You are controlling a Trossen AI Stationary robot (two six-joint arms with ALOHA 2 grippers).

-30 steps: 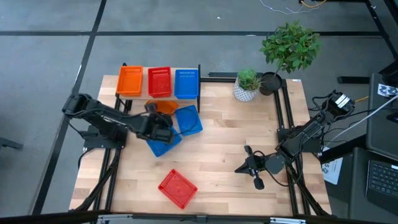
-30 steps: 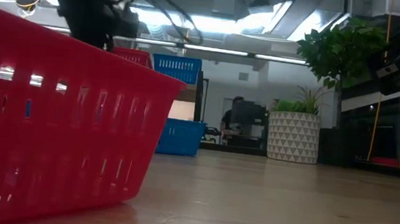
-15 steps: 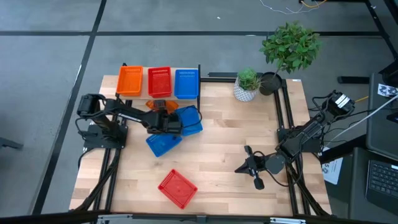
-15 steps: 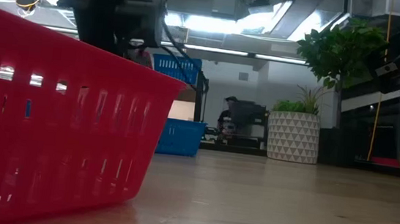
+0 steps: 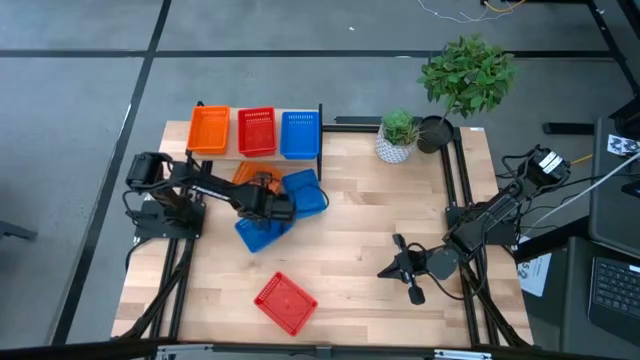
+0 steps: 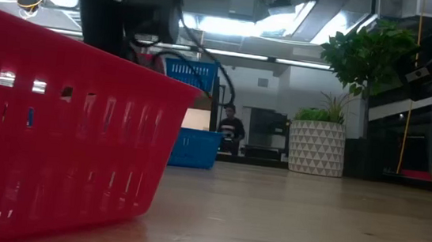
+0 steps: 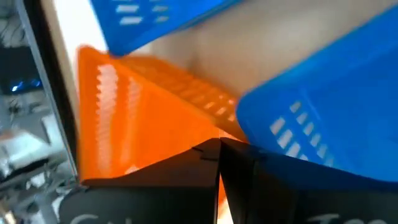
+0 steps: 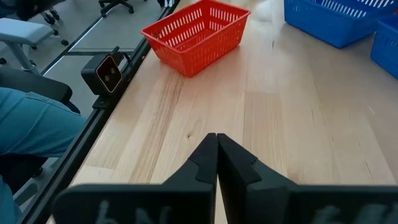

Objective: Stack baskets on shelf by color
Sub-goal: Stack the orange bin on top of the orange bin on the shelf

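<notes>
Since half a second ago the left gripper (image 5: 268, 196) has shifted slightly right and nearer, and the orange basket (image 5: 256, 175) below the shelf shows more of itself in the high view. In the low view a person (image 6: 231, 130) in the room behind now stands left of where they were.

The left gripper's fingers meet in the left wrist view, pinched on the rim of the orange basket (image 7: 149, 124), which sits tilted between two blue baskets (image 5: 305, 190) (image 5: 258, 230) on the table just in front of the shelf (image 5: 320, 130). On the shelf stand an orange basket (image 5: 209, 130) at the left, a red basket (image 5: 256, 131) in the middle and a blue basket (image 5: 299, 134) at the right; whether any of these is a stack of more than one cannot be told. Another red basket (image 5: 285, 302) lies alone near the table's near edge, well apart from the rest.

The right gripper (image 5: 396, 266) waits at the right near part of the table (image 5: 360, 230), its fingers pressed together on nothing in the right wrist view.

The low view fills with the near red basket (image 6: 57, 122) and shows a white patterned pot (image 6: 316, 146). The right wrist view alone shows a blue trouser leg beside the table.
</notes>
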